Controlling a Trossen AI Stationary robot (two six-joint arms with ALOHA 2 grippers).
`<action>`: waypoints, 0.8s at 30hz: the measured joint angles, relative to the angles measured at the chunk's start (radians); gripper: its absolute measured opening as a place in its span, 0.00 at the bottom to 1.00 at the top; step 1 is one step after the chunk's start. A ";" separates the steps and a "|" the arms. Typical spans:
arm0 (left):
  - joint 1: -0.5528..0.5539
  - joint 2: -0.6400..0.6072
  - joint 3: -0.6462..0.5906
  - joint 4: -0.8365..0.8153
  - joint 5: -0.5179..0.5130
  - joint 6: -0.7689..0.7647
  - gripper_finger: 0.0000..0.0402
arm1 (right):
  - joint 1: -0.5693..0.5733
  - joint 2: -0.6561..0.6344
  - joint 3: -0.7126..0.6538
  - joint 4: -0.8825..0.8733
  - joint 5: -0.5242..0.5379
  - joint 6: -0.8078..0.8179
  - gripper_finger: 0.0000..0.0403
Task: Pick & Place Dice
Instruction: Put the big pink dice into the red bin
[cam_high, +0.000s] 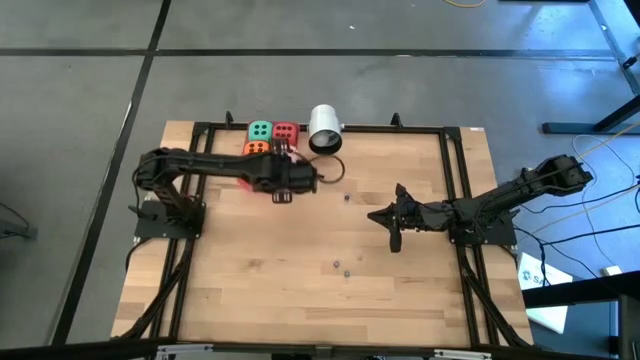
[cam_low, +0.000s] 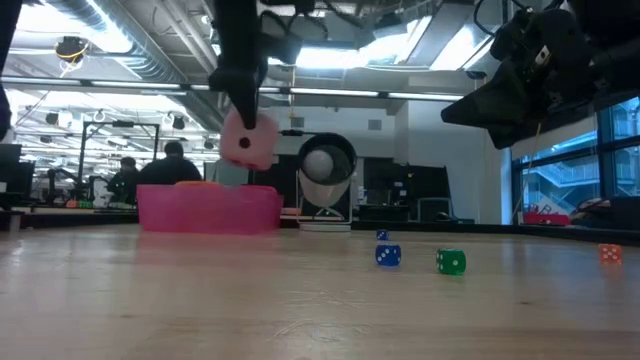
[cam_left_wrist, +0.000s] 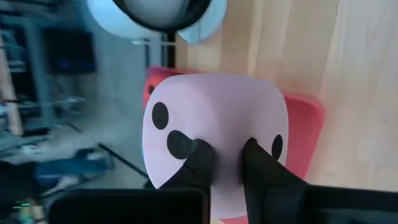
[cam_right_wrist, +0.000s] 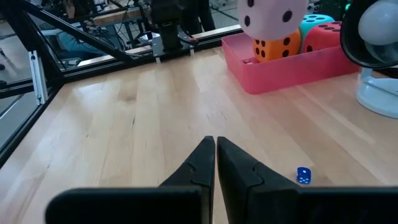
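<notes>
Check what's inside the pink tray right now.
Pink tray holds the orange die, green die and red die. Pink die, held above, hides part of it.

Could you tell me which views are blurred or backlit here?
Low view: bright ceiling lights leave the arms as silhouettes, though the pink die stays readable. Left wrist view: the room beyond the table is smeared; the die in the left pincer is sharp.

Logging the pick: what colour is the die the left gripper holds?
Pink with dark pips, pinched by the left gripper; clearest in the left wrist view.
</notes>
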 joint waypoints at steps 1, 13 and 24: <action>0.021 0.000 -0.001 0.001 0.022 0.001 0.06 | 0.000 0.000 0.000 0.000 0.001 0.000 0.05; 0.175 -0.026 -0.216 0.272 0.137 0.158 0.03 | 0.000 0.000 0.000 0.002 0.002 0.000 0.05; 0.214 -0.058 -0.316 0.404 0.135 0.251 0.02 | -0.021 0.000 0.000 0.002 0.002 -0.006 0.05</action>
